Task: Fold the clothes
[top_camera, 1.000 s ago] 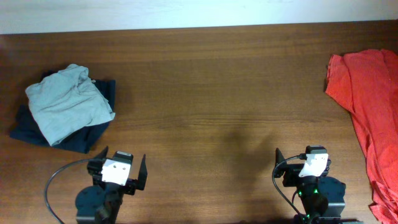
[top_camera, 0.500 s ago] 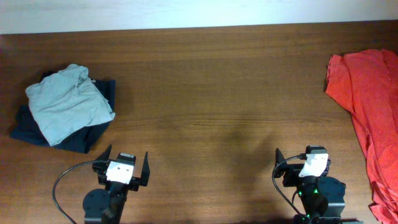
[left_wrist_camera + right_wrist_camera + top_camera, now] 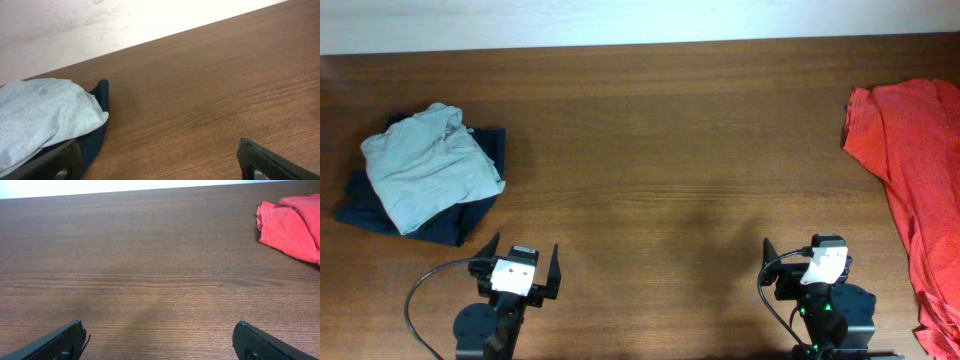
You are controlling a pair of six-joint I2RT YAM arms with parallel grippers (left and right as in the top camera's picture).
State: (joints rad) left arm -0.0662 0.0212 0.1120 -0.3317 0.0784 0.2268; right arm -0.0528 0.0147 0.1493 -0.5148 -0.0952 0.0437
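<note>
A pale grey-blue T-shirt, folded, lies on top of a dark navy garment at the table's left. Both also show at the left of the left wrist view: the T-shirt and the navy garment. An orange-red shirt lies spread out at the right edge; its corner shows in the right wrist view. My left gripper is open and empty near the front edge, to the right of the pile. My right gripper is open and empty at the front right, away from the orange-red shirt.
The brown wooden table runs to a pale wall at the back. Black cables loop beside both grippers at the front edge.
My left gripper shifted slightly right and turned a little, then held still. The right arm and the clothes have not moved.
</note>
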